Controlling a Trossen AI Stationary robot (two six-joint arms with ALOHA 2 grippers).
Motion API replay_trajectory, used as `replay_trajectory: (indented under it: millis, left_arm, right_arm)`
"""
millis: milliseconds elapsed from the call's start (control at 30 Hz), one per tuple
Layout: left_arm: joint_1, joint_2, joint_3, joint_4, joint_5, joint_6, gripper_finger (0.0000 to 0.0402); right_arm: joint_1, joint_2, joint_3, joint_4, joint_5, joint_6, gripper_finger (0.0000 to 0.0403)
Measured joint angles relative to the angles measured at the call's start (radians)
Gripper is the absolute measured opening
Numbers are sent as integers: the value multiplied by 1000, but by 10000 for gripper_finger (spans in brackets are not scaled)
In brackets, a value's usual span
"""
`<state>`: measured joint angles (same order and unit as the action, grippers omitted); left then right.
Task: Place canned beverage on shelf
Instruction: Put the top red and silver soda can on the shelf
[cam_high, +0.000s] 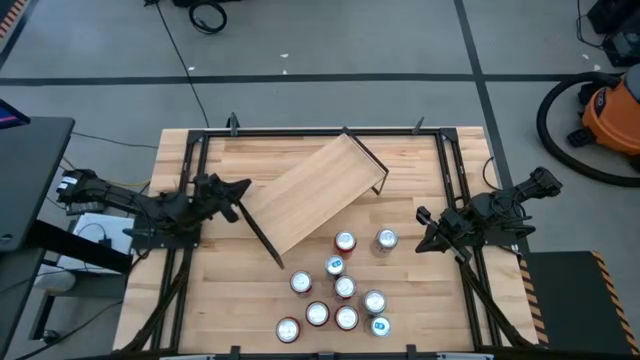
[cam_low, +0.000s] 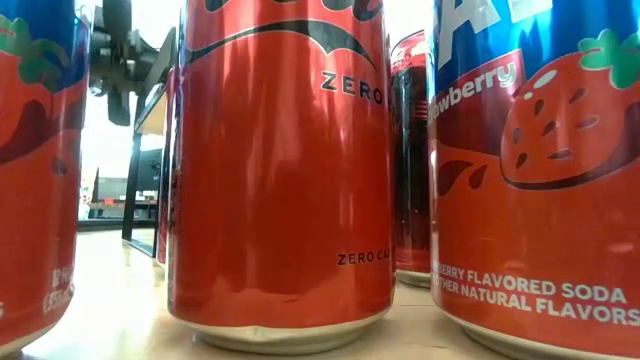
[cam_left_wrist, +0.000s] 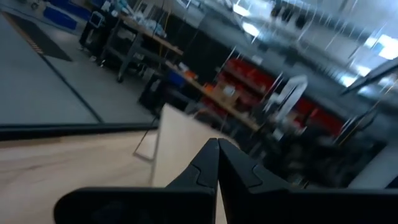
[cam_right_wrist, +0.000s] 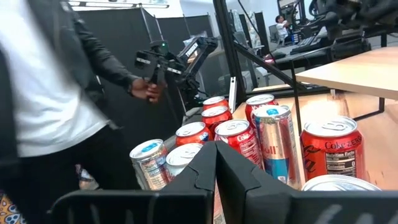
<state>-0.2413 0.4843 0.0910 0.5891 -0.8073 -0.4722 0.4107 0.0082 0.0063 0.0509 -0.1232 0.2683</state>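
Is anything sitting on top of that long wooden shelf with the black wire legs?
No. The long light-wood shelf shows only a bare top board in the high view; the soda cans stand beside it on the table. Whatever lies underneath the board is covered.

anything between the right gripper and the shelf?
High view: two cans, a red-topped can and a silver-topped can, stand between the right gripper and the near edge of the shelf.

Dark jointed arms; black tapered hand (cam_right_wrist: 216, 163) fingers.
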Motion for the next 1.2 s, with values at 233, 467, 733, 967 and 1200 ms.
replay_trajectory:
  millis: [233, 467, 733, 967, 1200]
  left_arm:
    - [0, 0, 0, 158, 0, -88, 9]
    - [0, 0, 0, 230, -1, -222, 9]
    - [0, 0, 0, 239, -11, -234, 9]
    - [0, 0, 0, 239, -11, -233, 9]
    - [0, 0, 0, 241, -34, -216, 9]
  right_arm:
    - [0, 0, 0, 8, 49, -11, 18]
    - [0, 0, 0, 47, 233, -4, 18]
    - [-1, 0, 0, 253, 291, 41, 18]
    - [-2, 0, 0, 575, 679, 193, 18]
    - [-2, 0, 0, 670, 988, -37, 18]
